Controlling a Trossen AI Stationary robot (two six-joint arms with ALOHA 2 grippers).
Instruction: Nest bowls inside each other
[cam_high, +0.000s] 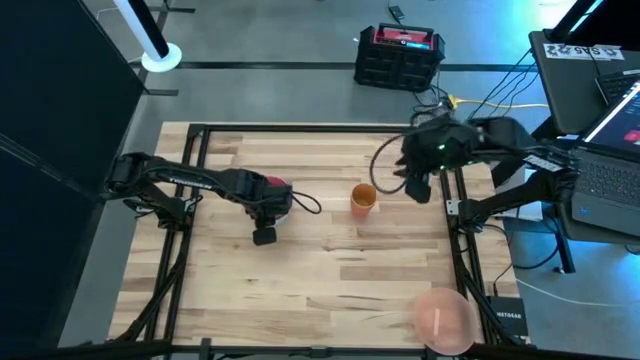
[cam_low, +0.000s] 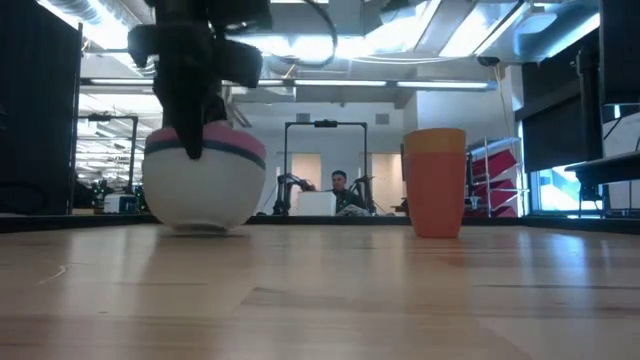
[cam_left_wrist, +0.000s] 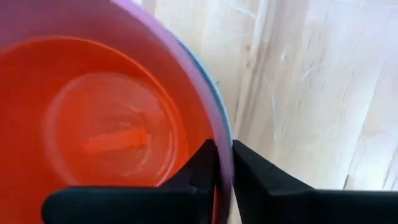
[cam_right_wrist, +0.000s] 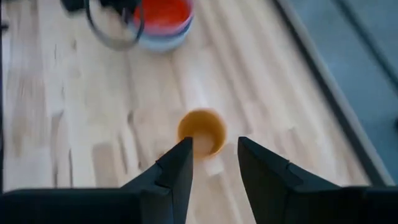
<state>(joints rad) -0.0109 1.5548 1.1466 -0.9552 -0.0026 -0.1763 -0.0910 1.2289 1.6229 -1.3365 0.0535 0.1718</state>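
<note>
1. Large translucent pink bowl (cam_high: 443, 318): sitting at the near right edge of the table (cam_high: 330, 290), well apart from everything else, not yet nested

2. Nested stack of bowls (cam_high: 274, 197): standing left of centre. My left gripper (cam_left_wrist: 223, 167) is pinching the rim of this stack, one finger inside the red bowl (cam_left_wrist: 106, 124) and one outside, pressed nearly together on the wall

3. Orange cup (cam_high: 363, 198): standing upright right of the stack, apart from it, no part of the job

4. My right gripper (cam_right_wrist: 212, 163): hanging above the far right of the table, beyond the cup, fingers spread, holding nothing, on the move

Step in hand, as I judge it: I am securing the stack so it can go into the large bowl. The next move calls for a firm hold on a thin rim and a clean lift without tipping

View notes: the left wrist view is showing the pinch and the red inside; the low view is showing the stack's whitish lowest bowl (cam_low: 205, 190) with a pink band above; only the high view is showing the large bowl
</note>
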